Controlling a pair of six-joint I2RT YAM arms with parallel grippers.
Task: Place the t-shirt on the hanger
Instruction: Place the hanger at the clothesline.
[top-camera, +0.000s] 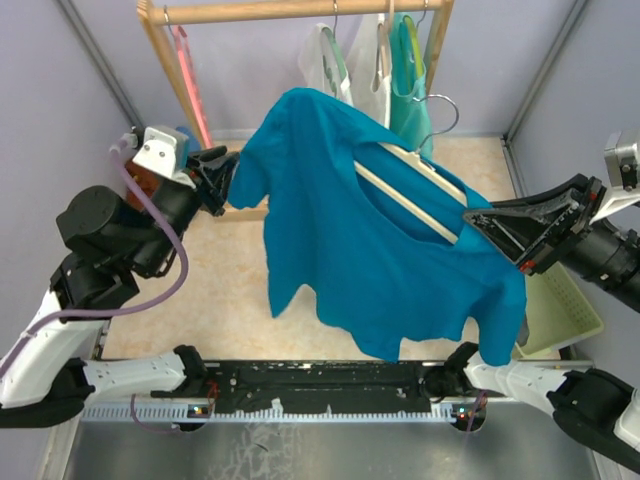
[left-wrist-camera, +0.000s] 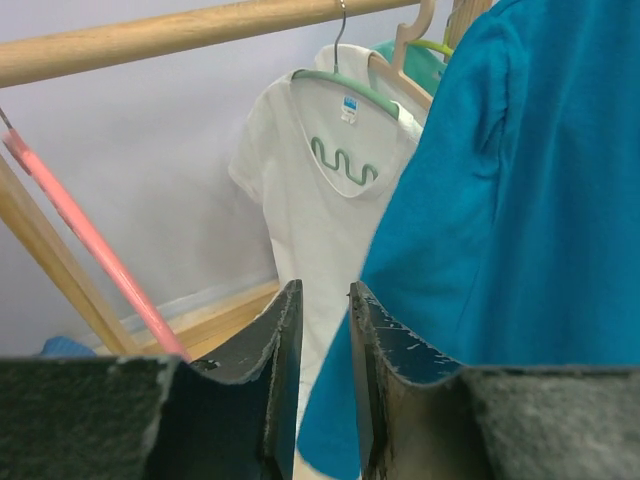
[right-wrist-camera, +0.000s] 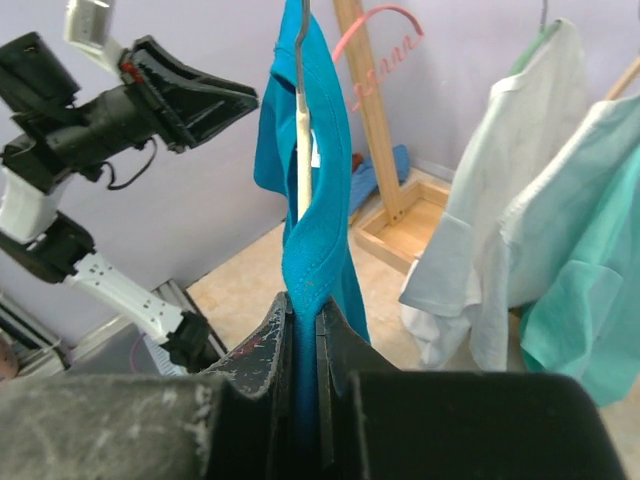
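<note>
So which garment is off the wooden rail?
The deep teal-blue t-shirt, draped on the cream hanger and pinched in the right gripper; the white t-shirt and mint-green tank top hang from the wooden rail.

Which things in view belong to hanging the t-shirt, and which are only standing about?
Belong to the job: teal t-shirt, cream hanger, right pincer shut on the t-shirt, left pincer open beside its sleeve.
Standing about: white t-shirt, mint tank top, pink hanger, wooden rack, green basket.

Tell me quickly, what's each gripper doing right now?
Left gripper: slightly open, empty, beside the deep teal-blue t-shirt.
Right gripper: closed on that t-shirt's fabric by the thin cream hanger.
</note>
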